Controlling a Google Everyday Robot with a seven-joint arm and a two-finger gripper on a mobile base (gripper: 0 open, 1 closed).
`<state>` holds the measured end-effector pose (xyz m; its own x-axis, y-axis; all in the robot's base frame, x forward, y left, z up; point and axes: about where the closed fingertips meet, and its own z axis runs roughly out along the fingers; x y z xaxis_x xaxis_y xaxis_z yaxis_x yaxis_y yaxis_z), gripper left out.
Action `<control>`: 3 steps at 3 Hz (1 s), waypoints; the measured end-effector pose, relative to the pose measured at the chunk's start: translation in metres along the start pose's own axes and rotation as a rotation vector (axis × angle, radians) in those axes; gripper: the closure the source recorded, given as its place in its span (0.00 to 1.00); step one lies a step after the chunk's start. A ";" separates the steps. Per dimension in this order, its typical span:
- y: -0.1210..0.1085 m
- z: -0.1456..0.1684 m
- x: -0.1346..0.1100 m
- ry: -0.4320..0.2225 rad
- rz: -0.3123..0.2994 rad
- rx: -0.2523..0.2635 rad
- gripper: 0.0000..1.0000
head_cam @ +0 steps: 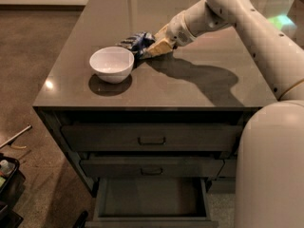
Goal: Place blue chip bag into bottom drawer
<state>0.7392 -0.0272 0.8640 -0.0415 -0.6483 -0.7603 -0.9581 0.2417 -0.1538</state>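
Upper middle of the frame, on the dark grey countertop (199, 89): the blue chip bag (134, 40), crumpled, lying just beside the rim of the white bowl (112, 63), up and to its right. Against the bag's right edge, touching it: the gripper (156, 45), tan-coloured, low over the countertop, at the end of the white arm (247, 27) slanting down from the upper right. Clenched on the bag or released: cannot tell. Broad arm shadow across the countertop, toward the lower right. Below the front edge, two shallow handled drawers (152, 137), closed, one above the other. At the bottom centre, the bottom drawer (151, 198), pulled out, flat dark interior showing, well apart from the bag up on the countertop. Along the right edge, the robot's rounded white body (273, 165).
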 end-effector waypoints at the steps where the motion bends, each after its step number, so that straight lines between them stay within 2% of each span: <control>1: 0.000 0.000 0.000 0.000 0.000 0.000 0.89; 2: -0.001 0.001 -0.002 0.003 -0.007 0.000 1.00; 3: -0.016 -0.020 -0.007 0.038 -0.031 0.056 1.00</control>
<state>0.7492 -0.0414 0.8844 -0.0239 -0.6827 -0.7303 -0.9419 0.2603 -0.2124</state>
